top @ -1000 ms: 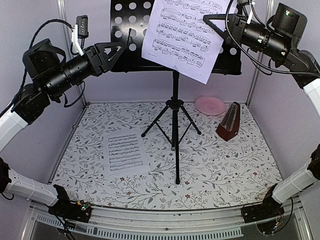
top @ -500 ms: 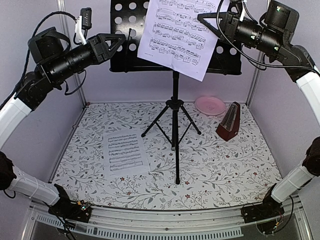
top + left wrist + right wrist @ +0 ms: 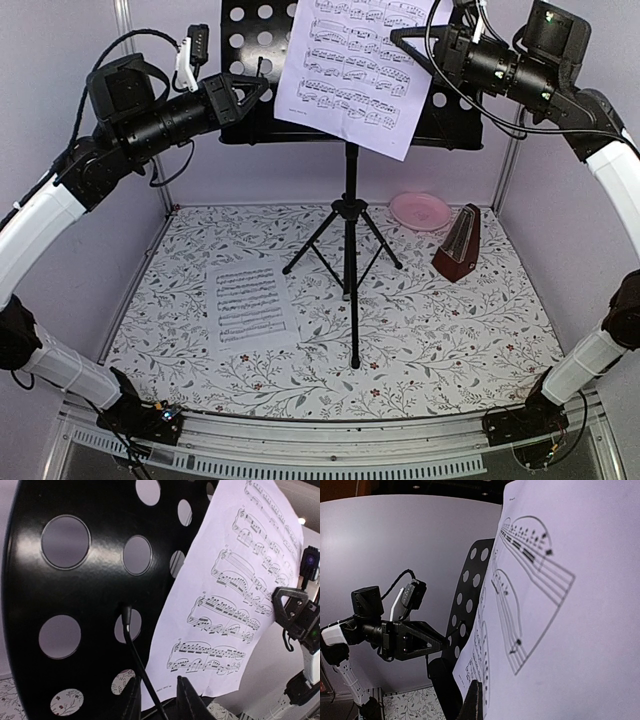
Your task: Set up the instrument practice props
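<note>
The black perforated music stand desk [image 3: 250,35] stands on tripod legs [image 3: 350,230] at the back centre. My right gripper [image 3: 400,38] is shut on the right edge of a white sheet-music page [image 3: 350,70] and holds it tilted against the desk front. In the right wrist view the page [image 3: 560,605] fills the frame beside one finger [image 3: 472,702]. My left gripper [image 3: 262,88] is open at the desk's left part, its fingers [image 3: 132,700] either side of the thin wire page holder [image 3: 135,650]. A second page [image 3: 250,305] lies flat on the table. The metronome [image 3: 458,243] stands at the right.
A pink round plate [image 3: 420,210] lies behind the metronome at the back right. The floral table mat [image 3: 450,330] is enclosed by pale walls on three sides. The stand's front leg [image 3: 354,340] reaches toward the table's middle.
My left gripper has moved right and slightly up, onto the desk's left part by the wire holder. My right gripper has shifted the held page slightly left.
</note>
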